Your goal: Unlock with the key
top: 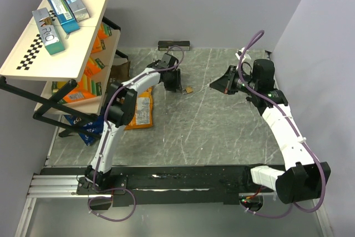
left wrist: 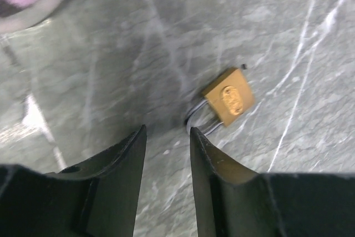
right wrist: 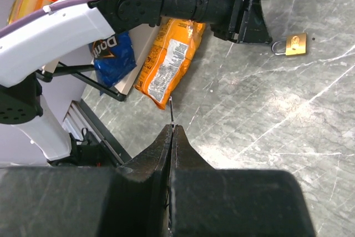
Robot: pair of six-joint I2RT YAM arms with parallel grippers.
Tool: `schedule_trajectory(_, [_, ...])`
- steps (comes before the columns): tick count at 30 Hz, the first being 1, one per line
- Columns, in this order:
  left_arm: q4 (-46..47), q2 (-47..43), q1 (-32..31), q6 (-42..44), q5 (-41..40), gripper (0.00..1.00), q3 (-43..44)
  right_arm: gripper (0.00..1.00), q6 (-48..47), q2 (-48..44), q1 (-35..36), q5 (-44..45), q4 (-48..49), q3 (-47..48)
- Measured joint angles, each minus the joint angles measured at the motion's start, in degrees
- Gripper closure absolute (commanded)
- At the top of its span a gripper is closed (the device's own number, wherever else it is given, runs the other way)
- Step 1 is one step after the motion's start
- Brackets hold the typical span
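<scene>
While L gripper hangs w/ jaws part-spread, nothing btwn them, small brass padlock lies just past its fingertips, centre-right of L wrist view, on grey marble-look tabletop. R gripper pinches thin dark metal key; tip pokes out mid-frame, well apart from padlock at upper right.

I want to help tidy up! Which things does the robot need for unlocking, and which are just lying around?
Needed: brass padlock, key pinched in the right gripper, left gripper open by the padlock.
Lying about: orange snack bag, blue chip bag, boxes on the shelf.
</scene>
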Motion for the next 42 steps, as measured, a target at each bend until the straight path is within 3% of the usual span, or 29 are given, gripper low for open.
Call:
schedule_trajectory(7, [0.4,1.5,-1.6,1.7,-0.8,0.59,2.1,1.00,0.1,0.9,0.0,-0.2,0.0,0.0])
schedule_trajectory(18, [-0.4,2.1,-5.5,10.9,-9.7,0.69,3.3,1.00,0.5,1.1,0.0,-0.3,0.2,0.0])
schedule_trajectory(26, [6.1,-2.9,-9.6,20.5,-17.3,0.76,-7.0,1.00,0.7,1.1,0.0,-0.3,0.3,0.0])
schedule_trajectory(35, [9.7,-15.6,-10.6,24.1,-21.2,0.69,-26.8,1.00,1.7,1.1,0.0,-1.0,1.5,-0.2])
schedule_trajectory(42, [6.9,-15.9,-10.0,25.4,-23.0,0.56,-26.3,1.00,2.3,1.1,0.0,-1.6,2.0,-0.5])
